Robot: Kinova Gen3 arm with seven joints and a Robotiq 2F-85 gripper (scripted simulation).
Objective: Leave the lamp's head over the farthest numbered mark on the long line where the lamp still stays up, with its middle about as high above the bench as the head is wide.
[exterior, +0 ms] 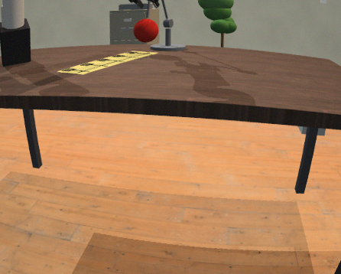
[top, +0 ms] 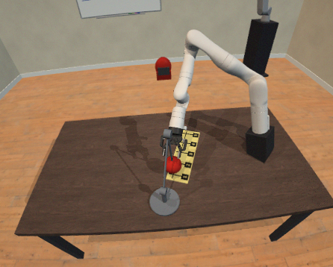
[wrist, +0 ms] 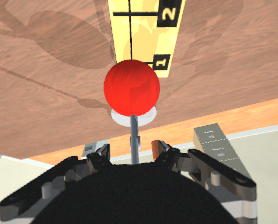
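Observation:
The lamp has a round grey base [top: 164,201], thin grey arm rods and a red ball head [top: 173,164]. The head hangs above the near end of the yellow numbered strip [top: 186,160]. In the wrist view the head [wrist: 131,87] sits just below mark 1 [wrist: 161,62], with mark 2 [wrist: 169,14] beyond it. My gripper [top: 172,149] is right above the head, and its fingers straddle the thin rod [wrist: 134,137] with a gap on each side. The gripper is open. The low side view shows the head [exterior: 146,30] well above the table, beside the base [exterior: 167,47].
The arm's black pedestal [top: 260,143] stands on the table's right side. A red box-like object [top: 163,68] and a black tower [top: 260,45] are behind the table. A grey cabinet [exterior: 126,27] and a green tree shape [exterior: 218,17] stand beyond the far edge.

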